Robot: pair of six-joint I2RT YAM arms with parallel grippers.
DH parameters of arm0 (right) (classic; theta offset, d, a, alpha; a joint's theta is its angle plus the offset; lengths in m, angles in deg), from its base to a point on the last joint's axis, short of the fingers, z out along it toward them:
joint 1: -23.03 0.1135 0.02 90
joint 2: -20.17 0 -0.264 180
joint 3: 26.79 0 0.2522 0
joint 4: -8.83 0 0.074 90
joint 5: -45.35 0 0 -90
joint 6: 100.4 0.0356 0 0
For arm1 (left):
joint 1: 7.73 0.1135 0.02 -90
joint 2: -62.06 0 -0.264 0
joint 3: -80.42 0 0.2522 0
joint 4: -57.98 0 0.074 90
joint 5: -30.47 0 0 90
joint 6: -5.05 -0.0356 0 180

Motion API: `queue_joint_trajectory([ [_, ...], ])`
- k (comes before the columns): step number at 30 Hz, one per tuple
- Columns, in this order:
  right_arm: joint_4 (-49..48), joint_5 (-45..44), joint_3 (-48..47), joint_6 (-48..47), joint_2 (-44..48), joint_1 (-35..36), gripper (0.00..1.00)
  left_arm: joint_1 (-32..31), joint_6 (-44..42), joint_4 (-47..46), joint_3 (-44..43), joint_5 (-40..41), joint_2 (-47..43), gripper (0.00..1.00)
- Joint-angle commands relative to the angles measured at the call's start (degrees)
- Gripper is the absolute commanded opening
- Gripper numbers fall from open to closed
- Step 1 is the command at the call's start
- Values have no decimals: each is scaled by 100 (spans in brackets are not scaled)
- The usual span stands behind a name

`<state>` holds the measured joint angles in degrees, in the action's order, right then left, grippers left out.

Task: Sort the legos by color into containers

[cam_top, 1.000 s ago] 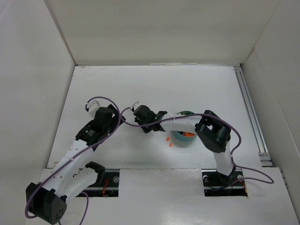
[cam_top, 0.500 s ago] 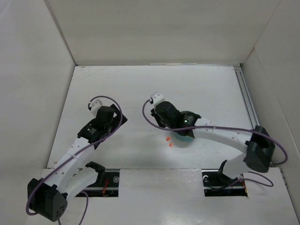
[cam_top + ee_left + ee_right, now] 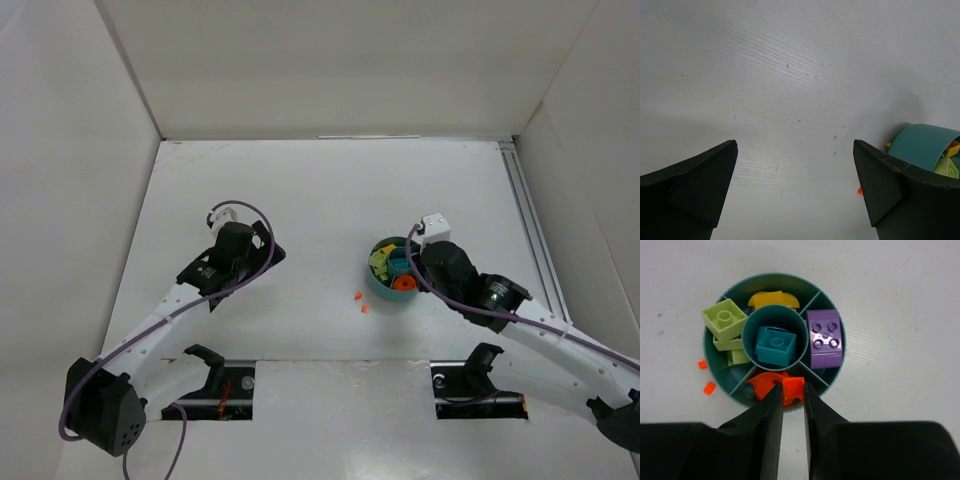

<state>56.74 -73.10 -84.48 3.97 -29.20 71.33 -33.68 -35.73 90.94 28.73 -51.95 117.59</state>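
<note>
white counter (image 3: 300,190): right hand (image 3: 793,392) nips an orange lego (image 3: 793,386) over the dish (image 3: 774,275); purple lego (image 3: 824,337) studs up; left hand (image 3: 795,145) wide.

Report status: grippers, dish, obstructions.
Left gripper open over table. Right gripper shut on orange brick above dish. Two orange bits loose beside it. Nothing blocking.

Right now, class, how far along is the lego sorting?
Mostly done: the dish holds lime green bricks, a yellow piece, a purple brick and a teal brick, each in its own compartment. In hand: the right pincer appears to grip an orange brick over the wedge with another orange piece. Remaining: two orange bits on the table beside the dish; the left pincer is open.
</note>
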Motion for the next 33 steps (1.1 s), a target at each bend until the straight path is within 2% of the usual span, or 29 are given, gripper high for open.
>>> queue_joint_trajectory([
  [1, 83, 145, 155, 101, 260, -249, 26, -103, -193, -346, -12, -265, 89, 100],
  [5, 215, 199, 156, -57, 191, -513, 26, -103, -307, -461, -65, -432, 318, 100],
  [10, -128, 392, 217, -356, -2, -681, 27, -322, -527, -786, -118, -845, 529, 100],
  [16, -277, 524, 217, -418, -135, -742, 27, -823, -588, -953, -232, -784, 863, 100],
  [26, -400, 700, 340, -523, -82, -847, 35, -1763, -754, -822, -934, -354, 1776, 100],
  [30, -340, 700, 227, -523, -135, -848, 40, -2115, -886, -769, -1286, -248, 2137, 98],
  [32, -260, 587, 174, -523, 23, -848, 46, -2369, -957, -769, -1436, -178, 2278, 96],
  [33, -147, 508, 173, -523, 93, -900, 55, -2457, -1018, -769, -1497, -90, 2444, 95],
])
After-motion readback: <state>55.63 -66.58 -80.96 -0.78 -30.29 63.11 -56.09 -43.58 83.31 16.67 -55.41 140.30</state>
